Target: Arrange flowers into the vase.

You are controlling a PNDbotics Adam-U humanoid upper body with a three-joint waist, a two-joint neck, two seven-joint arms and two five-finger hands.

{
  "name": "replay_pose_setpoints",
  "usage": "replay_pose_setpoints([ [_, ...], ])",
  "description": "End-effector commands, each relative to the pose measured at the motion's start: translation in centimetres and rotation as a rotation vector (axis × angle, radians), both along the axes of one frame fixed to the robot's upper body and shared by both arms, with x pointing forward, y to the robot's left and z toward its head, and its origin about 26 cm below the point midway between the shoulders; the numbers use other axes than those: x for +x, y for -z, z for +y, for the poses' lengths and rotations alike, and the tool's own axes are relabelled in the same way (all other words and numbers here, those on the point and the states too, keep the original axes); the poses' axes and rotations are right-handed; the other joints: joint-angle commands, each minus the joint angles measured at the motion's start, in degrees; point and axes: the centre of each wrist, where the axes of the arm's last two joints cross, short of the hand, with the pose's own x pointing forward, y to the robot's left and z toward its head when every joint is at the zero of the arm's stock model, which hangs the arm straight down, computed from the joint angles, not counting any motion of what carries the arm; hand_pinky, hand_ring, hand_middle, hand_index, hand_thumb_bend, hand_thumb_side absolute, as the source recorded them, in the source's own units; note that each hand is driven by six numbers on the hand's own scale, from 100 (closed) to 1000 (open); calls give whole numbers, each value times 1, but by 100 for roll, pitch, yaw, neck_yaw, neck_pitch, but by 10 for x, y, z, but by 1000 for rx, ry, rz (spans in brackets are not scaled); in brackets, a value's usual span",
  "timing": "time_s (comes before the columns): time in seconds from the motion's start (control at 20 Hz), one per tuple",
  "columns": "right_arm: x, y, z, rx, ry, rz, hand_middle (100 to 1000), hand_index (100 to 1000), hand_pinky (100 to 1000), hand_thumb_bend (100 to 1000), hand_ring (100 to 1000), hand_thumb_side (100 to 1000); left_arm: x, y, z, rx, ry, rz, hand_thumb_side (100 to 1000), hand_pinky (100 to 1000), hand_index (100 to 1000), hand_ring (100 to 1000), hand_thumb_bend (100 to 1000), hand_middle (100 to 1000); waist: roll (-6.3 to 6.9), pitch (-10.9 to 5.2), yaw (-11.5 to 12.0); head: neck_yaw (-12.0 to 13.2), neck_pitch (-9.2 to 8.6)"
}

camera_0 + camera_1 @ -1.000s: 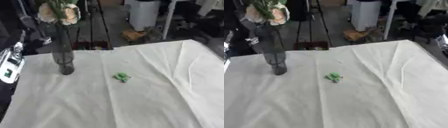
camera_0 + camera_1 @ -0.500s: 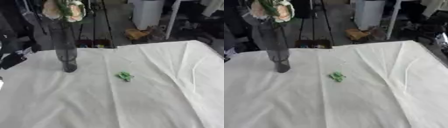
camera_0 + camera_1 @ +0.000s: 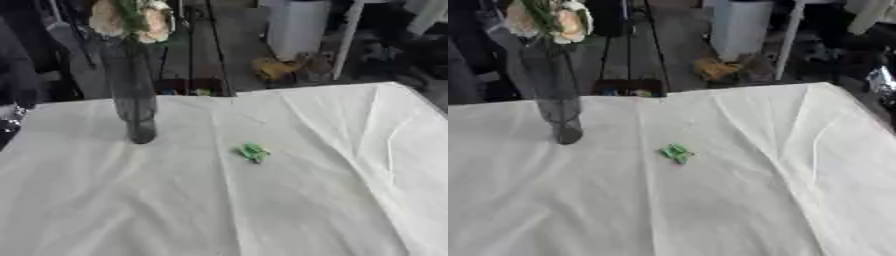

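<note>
Vase (image 3: 131,100) stood upright at table's (image 3: 262,215) far left, flowers (image 3: 131,20) already in it. Green scrap (image 3: 254,152) lay nearby. Judged tall, tippy, fragile; best gripped mid-body. Hands seen at the picture's edge; state can't be told.

Tall dark see-through vase (image 3: 131,95) stands upright on the white cloth, far left. Pale peach/cream flowers (image 3: 129,19) with green stems already sit in its mouth, heads above the rim. Small green scrap (image 3: 254,152), maybe a leaf bit, lies flat mid-cloth, well apart from the vase, to its right
</note>
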Motion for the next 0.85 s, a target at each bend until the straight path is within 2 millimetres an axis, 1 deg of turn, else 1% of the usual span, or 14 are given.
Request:
replay_pose_setpoints([
  [0.05, -2, -14, -4, -18, 8, -35, 865, 951, 798, 100, 830, 510, -4, -16, 10, 71, -50, -35, 536, 802, 842, 790, 1000, 758, -3, -56, -2, -31, -18],
  [0.1, -2, -14, -4, -18, 8, -34, 865, 951, 798, 100, 830, 510, -6, -19, 9, 94, -75, -53, 400, 784, 841, 779, 1000, 748, -2, -55, 3, -37, -15],
  [0.15, -2, -14, -4, -17, 9, -34, 865, 951, 798, 100, 830, 510, -8, -21, 7, 111, -93, -69, 297, 817, 840, 795, 1000, 749, -1, -54, 6, -40, -13],
  [0.2, -2, -14, -4, -17, 9, -35, 864, 951, 798, 100, 830, 510, -11, -24, 5, 120, -102, -95, 261, 862, 841, 808, 1000, 750, 1, -54, 11, -43, -14],
  [0.25, -2, -14, -4, -17, 9, -35, 864, 951, 798, 100, 830, 509, -14, -26, 2, 124, -105, -120, 241, 869, 839, 813, 1000, 747, 2, -53, 16, -44, -16],
  [0.3, -2, -14, -4, -17, 9, -35, 864, 951, 798, 100, 830, 506, -16, -29, 0, 125, -102, -155, 222, 851, 835, 807, 1000, 734, 5, -52, 23, -47, -19],
  [0.35, -2, -14, -4, -17, 9, -35, 864, 951, 798, 100, 830, 509, -19, -31, -2, 129, -102, -186, 216, 841, 826, 800, 1000, 721, 8, -50, 28, -50, -20],
  [0.4, -2, -14, -5, -17, 10, -35, 864, 950, 798, 100, 830, 508, -21, -33, -2, 138, -107, -216, 211, 800, 812, 763, 1000, 696, 12, -50, 29, -51, -16],
  [0.45, -2, -14, -5, -18, 10, -36, 864, 950, 798, 100, 830, 508, -22, -33, -3, 146, -109, -242, 210, 773, 799, 735, 962, 674, 15, -48, 28, -50, -13],
  [0.5, -2, -14, -5, -17, 10, -36, 864, 950, 797, 100, 829, 507, -23, -33, -4, 149, -110, -260, 219, 762, 773, 709, 939, 650, 17, -48, 25, -52, -13],
  [0.55, -2, -14, -5, -16, 11, -37, 864, 950, 797, 100, 829, 507, -23, -32, -5, 150, -109, -271, 221, 757, 765, 699, 929, 642, 19, -47, 26, -53, -15],
  [0.6, -2, -15, -4, -16, 10, -38, 863, 949, 797, 100, 829, 506, -24, -30, -7, 153, -86, -277, 250, 726, 759, 657, 839, 622, 21, -44, 20, -46, -16],
  [0.7, -2, -15, -4, -17, 9, -38, 852, 936, 797, 100, 824, 505, -25, -25, -8, 160, -18, -269, 262, 725, 760, 656, 822, 617, 21, -47, 12, -42, -8],
  [0.85, -2, -15, -5, -15, 12, -39, 844, 927, 793, 100, 815, 500, -25, -22, -8, 161, 51, -257, 239, 714, 723, 625, 769, 576, 16, -45, 17, -18, -26],
])
